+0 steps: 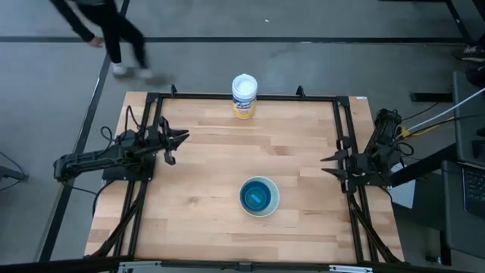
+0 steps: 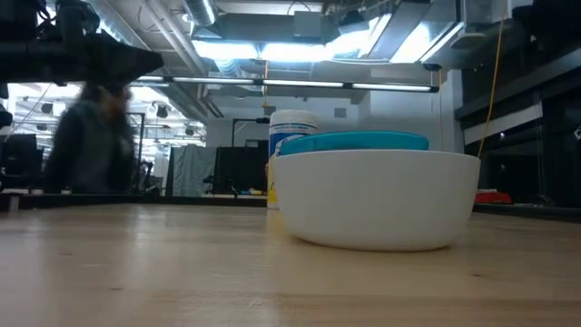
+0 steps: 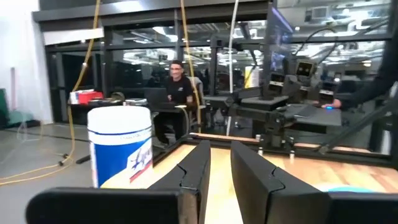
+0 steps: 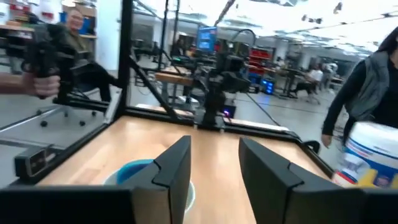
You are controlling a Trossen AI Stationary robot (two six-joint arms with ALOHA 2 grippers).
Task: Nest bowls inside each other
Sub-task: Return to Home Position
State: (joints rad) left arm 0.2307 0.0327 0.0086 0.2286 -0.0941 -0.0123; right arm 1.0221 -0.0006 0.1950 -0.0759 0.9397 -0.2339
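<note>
A white bowl point(image 1: 260, 197) rests on its base near the middle of the table, toward the front edge. A teal bowl point(image 1: 258, 198) sits nested in it, its rim point(image 2: 359, 141) standing just above the white wall point(image 2: 377, 200). I cannot tell whether other bowls lie under the teal one. My left gripper point(image 1: 182, 138) waits at the table's left side, open and empty, pointing level toward the right point(image 3: 221, 149). My right gripper point(image 1: 326, 163) waits at the right side, open and empty point(image 4: 214, 146), pointing left, with the bowl stack point(image 4: 134, 171) low ahead of it.
A white-and-yellow canister point(image 1: 244, 96) stands upright at the middle of the far edge. A black frame point(image 1: 242, 96) runs along the table's far edge and both sides. A person point(image 1: 106, 30) walks on the floor beyond the far left corner. Bare wood surrounds the bowls.
</note>
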